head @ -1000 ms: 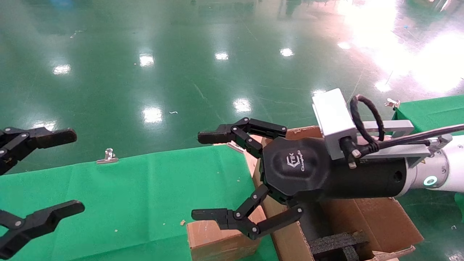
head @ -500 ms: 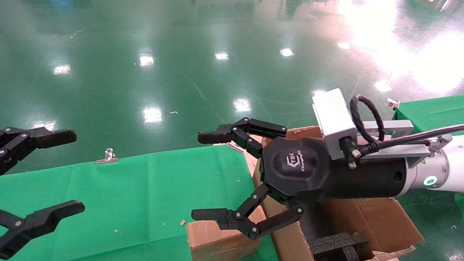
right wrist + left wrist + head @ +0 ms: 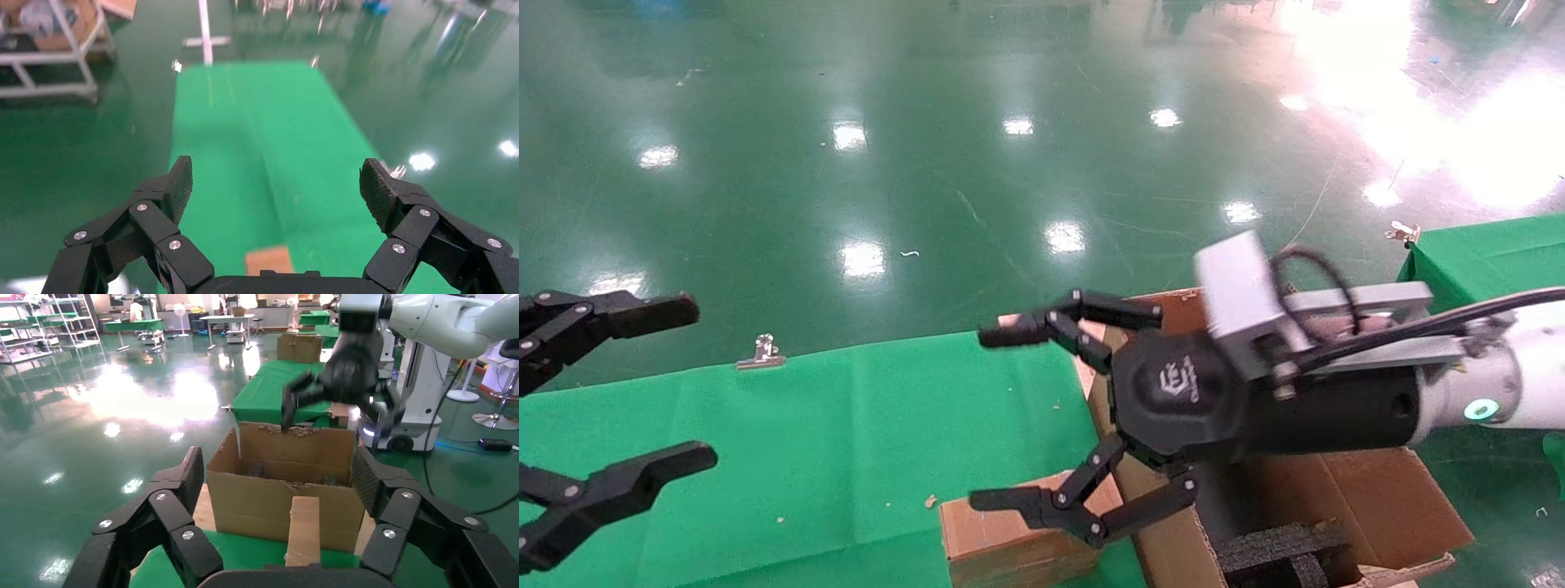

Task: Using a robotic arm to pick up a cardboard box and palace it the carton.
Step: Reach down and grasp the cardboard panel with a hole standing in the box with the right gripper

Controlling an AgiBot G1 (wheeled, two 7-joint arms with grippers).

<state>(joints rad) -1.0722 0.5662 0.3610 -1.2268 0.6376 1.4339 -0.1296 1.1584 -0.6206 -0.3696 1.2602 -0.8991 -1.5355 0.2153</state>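
Note:
The small brown cardboard box [image 3: 1009, 531] lies on the green cloth against the carton's left wall; it also shows in the left wrist view [image 3: 304, 530] and the right wrist view [image 3: 267, 260]. The large torn-edged carton [image 3: 1344, 490] stands at the table's right end, also seen in the left wrist view [image 3: 287, 496]. The white robotic arm [image 3: 1532, 384] with its teal ring reaches in from the right. My right gripper [image 3: 993, 416] is open and empty, above the cardboard box and the carton's left wall. My left gripper [image 3: 691, 382] is open and empty at the far left.
Black foam blocks [image 3: 1279, 551] lie inside the carton. A metal clip [image 3: 762, 353] holds the cloth at the table's far edge, with shiny green floor beyond. A second green-covered table [image 3: 1500, 253] with a clip [image 3: 1403, 233] stands at the right.
My right gripper has dipped and tilted downward toward the cardboard box, still open. My left gripper has shifted only slightly.

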